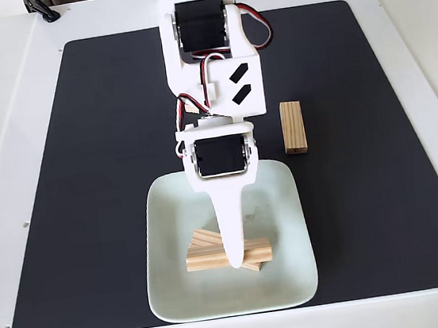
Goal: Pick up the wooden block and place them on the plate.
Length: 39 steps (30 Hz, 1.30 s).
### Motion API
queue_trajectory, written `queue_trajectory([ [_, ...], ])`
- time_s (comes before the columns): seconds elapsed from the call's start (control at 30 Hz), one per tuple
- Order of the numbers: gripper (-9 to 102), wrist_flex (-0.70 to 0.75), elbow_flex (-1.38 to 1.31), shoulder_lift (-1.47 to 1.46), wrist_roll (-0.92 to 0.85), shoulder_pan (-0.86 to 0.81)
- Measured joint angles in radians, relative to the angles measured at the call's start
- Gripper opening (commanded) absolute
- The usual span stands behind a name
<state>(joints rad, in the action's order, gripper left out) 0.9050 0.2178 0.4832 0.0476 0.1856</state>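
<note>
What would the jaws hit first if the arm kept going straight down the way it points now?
Most likely the stacked wooden blocks on the plate: the gripper tip overlaps the pile in the fixed view. Its height above them is unclear from this angle; it may already touch.

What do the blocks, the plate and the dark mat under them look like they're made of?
The blocks on the plate and the block on the mat: unfinished light wood, with visible grain lines. The plate: probably glazed ceramic, possibly melamine, pale and glossy. The mat: matte black, perhaps rubber or foam; no sheen.
</note>
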Motion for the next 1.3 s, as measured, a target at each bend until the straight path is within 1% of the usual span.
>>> queue_trajectory([
  [0.13, 32, 0.000, 0.000, 0.000, 0.000, 0.000],
  [0.2, 40, 0.000, 0.000, 0.000, 0.000, 0.000],
  [0.27, 43, 0.000, 0.000, 0.000, 0.000, 0.000],
  [0.4, 43, 0.000, 0.000, 0.000, 0.000, 0.000],
  [0.43, 41, 0.000, 0.000, 0.000, -0.003, 0.000],
  [0.5, 35, 0.000, 0.000, 0.000, -0.003, 0.000],
  [0.57, 25, 0.000, 0.000, 0.000, -0.003, 0.000],
  [0.7, 0, 0.000, 0.000, 0.000, -0.003, 0.000],
  [0.73, -2, 0.000, 0.000, 0.003, -0.003, 0.000],
  [0.8, 0, 0.000, 0.000, 0.023, -0.003, 0.000],
  [0.93, -1, 0.026, 0.000, 0.097, -0.003, 0.009],
  [1.2, -1, 0.222, 0.005, 0.256, 0.046, 0.057],
  [1.3, -1, 0.247, 0.074, 0.351, 0.046, 0.067],
])
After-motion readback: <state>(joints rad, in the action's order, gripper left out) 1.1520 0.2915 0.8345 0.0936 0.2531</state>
